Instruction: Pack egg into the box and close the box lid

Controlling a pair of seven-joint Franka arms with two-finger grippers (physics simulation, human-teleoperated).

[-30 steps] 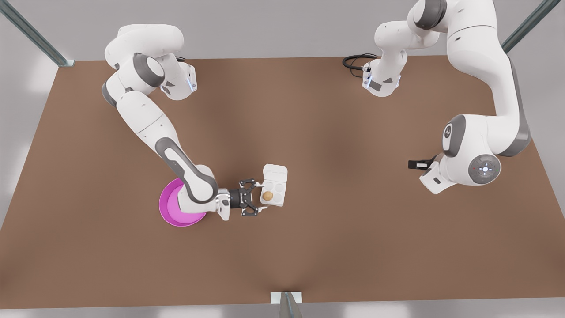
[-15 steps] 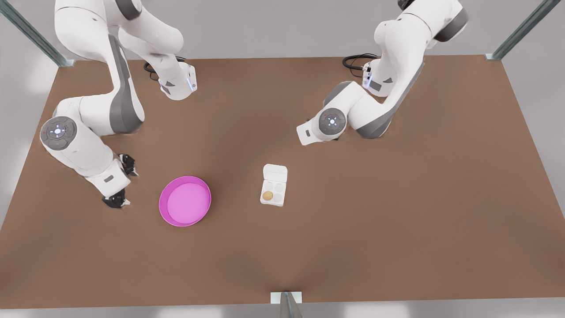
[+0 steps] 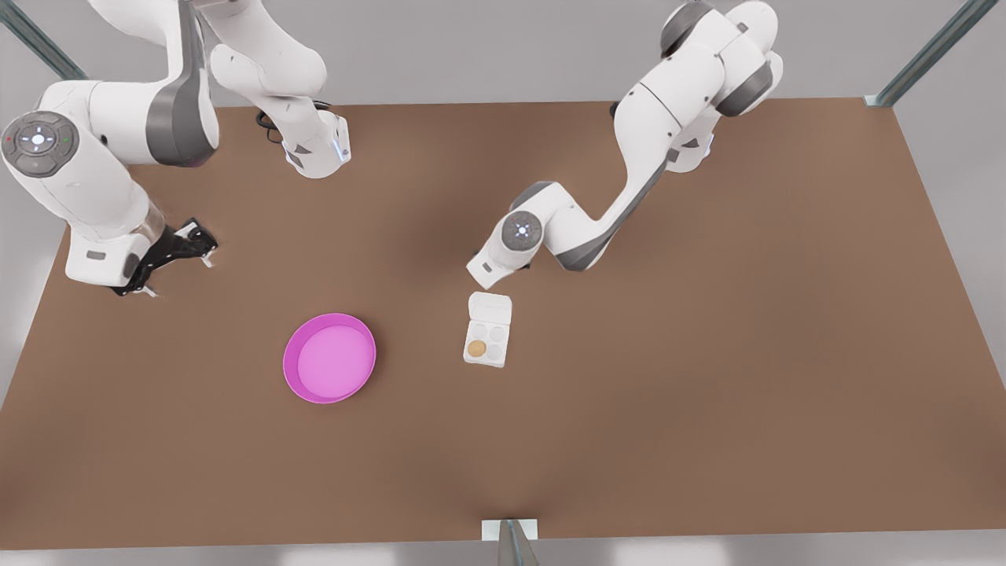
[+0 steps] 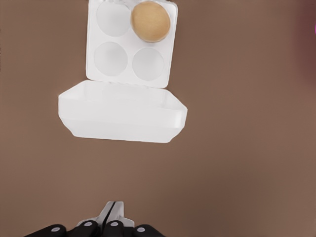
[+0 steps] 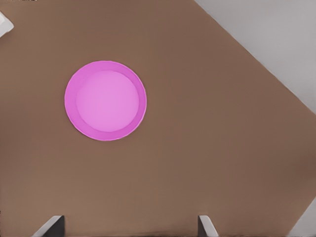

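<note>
A plain brown tabletop (image 3: 629, 393) carries everything. The left gripper (image 4: 112, 213), jaws pressed together and empty, hovers just beyond the far edge of the box lid (image 4: 122, 114), which lies folded open. The egg (image 3: 476, 347) sits in the near-left cup of the box (image 3: 487, 343). The closed jaws could shove the light carton instead of lifting the flap, jolting the egg. The right gripper (image 3: 167, 253), jaws spread, waits far left, past the pink dish (image 3: 329, 358).
</note>
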